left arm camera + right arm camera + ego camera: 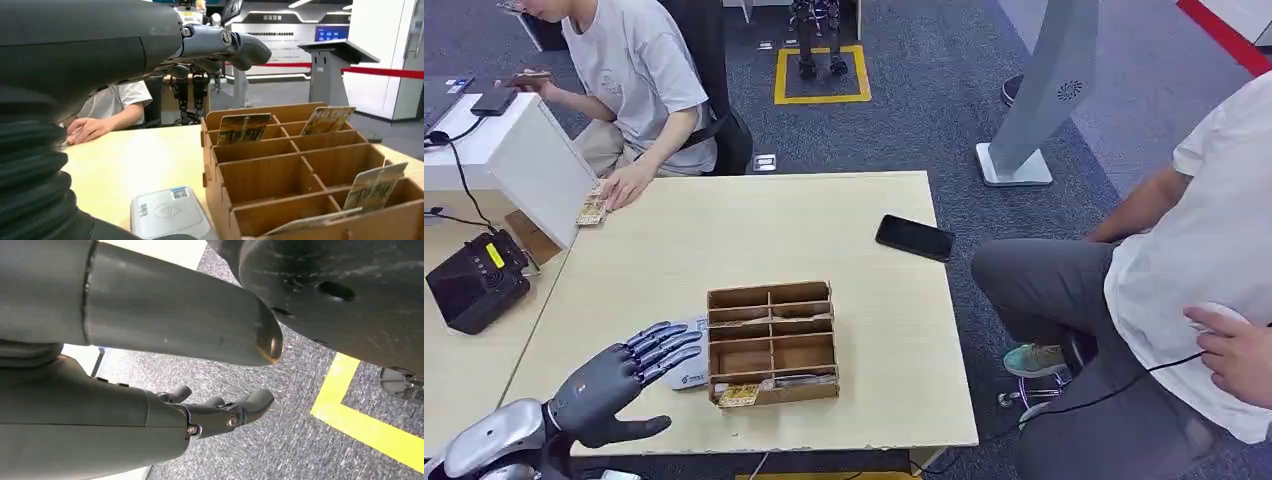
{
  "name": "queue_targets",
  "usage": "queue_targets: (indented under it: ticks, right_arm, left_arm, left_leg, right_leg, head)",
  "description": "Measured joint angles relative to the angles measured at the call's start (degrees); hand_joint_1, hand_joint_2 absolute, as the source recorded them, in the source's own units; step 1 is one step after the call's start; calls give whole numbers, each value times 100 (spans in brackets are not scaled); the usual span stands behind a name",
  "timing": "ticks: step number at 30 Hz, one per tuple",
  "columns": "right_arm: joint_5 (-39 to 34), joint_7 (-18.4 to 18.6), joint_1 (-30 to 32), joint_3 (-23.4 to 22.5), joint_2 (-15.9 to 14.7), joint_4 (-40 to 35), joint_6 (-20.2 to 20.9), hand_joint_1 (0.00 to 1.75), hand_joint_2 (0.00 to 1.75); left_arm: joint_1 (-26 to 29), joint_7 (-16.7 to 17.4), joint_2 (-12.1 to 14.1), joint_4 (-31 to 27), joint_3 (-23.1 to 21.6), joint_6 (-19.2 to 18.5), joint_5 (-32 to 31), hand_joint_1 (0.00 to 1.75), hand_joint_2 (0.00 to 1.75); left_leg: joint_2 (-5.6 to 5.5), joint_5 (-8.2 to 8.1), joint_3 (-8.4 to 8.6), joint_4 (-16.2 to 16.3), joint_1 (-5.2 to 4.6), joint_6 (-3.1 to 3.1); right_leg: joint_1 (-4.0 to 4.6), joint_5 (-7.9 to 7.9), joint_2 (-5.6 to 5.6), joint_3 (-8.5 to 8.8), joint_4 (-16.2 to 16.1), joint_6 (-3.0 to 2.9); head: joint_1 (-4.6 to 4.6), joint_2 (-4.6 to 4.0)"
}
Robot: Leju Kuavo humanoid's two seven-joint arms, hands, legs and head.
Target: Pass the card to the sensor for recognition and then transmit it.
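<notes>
While the left hand [624,375] hovers low over the worktop [754,230] with fingers spread and nothing in them, its fingertips reach over the grey sensor [686,372], which lies flat just beside the near wall of the cardboard box [771,342]. Cards stand in that box beyond the fingertips: in the wrist view one card [243,128] leans in a far slot, another [327,120] in the slot next to it, and a third [376,187] tilts up from the closest row, with one more lying nearly flat along the front edge [739,395].

Any of these looks thin, light and fairly stiff, probably slick on its printed faces, so I judge a pinch on the free upper edge, thumb on one face and a finger on the other, to be the safest hold; the low dividers leave that edge well exposed. Too hard a squeeze could bow it, and a grip at a corner might let it swivel. The closest tilted card seems the easiest reach.

The right hand [220,412] hangs over carpet, fingers loosely curled and apart, holding nothing.
</notes>
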Motion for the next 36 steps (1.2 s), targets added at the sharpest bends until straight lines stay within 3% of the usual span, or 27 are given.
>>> queue_targets:
  ticks: [13,23,30,36]
  right_arm:
    - [19,4,3,2,-2,-32,-41,0,0]
    - [37,26,3,4,-26,-127,-87,0,0]
    - [74,31,1,4,-33,-153,-120,0,0]
    - [92,46,-2,4,-33,-164,-138,0,0]
  left_arm:
    - [264,-42,269,-122,0,-183,-66,0,175]
    - [323,-50,315,-164,0,-212,-55,0,175]
    - [312,-173,238,-164,-7,-435,-85,0,175]
    - [227,-129,33,-164,-166,-256,-284,0,175]
  left_leg:
    - [2,0,0,0,0,0]
    - [1,0,0,0,0,0]
    - [2,0,0,0,-1,0]
    - [2,0,0,1,-2,0]
  right_leg:
    - [-1,0,2,0,0,0]
    - [-1,0,1,-1,0,0]
    - [-1,0,2,-1,-1,0]
    - [-2,1,1,-2,-1,0]
  head:
    - [0,0]
    - [0,0]
    - [2,0]
    - [0,0]
